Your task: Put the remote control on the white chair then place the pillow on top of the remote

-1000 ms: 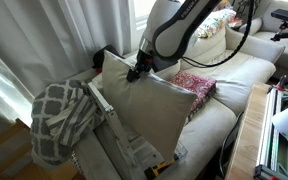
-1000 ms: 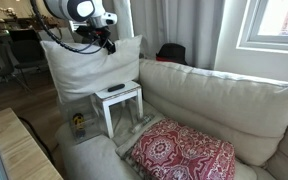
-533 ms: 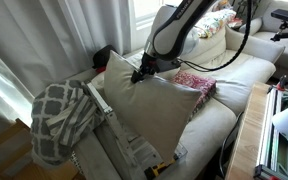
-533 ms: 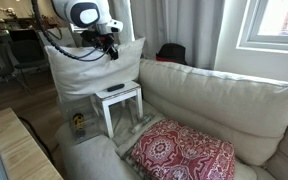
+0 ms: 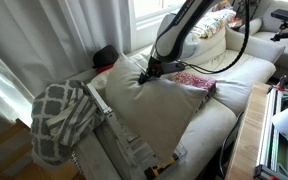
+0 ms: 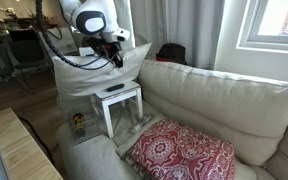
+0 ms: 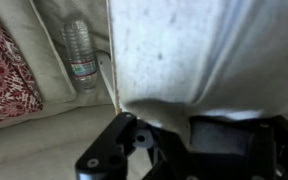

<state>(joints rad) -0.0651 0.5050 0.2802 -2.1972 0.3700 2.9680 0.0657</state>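
The cream-white upholstered couch with plump cushions [image 6: 219,95] fills most of what I see; its arm and seat also show in an exterior view [image 5: 229,108] and along the bottom of the wrist view [image 7: 44,150].

Next in size is the large square off-white pillow with seamed edges [image 5: 154,110]. It is plain fabric, creased and sagging where it is gripped. It hangs at the end of the couch, not on the seat [image 6: 89,75]. In the wrist view its cloth [image 7: 214,45] bunches down into the fingers.

A grey-and-white lattice-patterned blanket [image 5: 59,115] is heaped beside the pillow. A small red patterned cushion [image 6: 184,150] lies on the couch seat, close to the pillow's far corner [image 5: 196,82], and shows at the left of the wrist view [image 7: 4,70].

A small white stool [image 6: 132,92] stands below the pillow with a slim dark object [image 6: 114,88] on top. I cannot tell what it is.

My pincer [image 5: 149,70] is clamped tight on the pillow's upper edge [image 6: 117,60], fabric pinched between its fingers [image 7: 184,130].

A clear plastic bottle [image 7: 79,55] lies between the stool and the red cushion.
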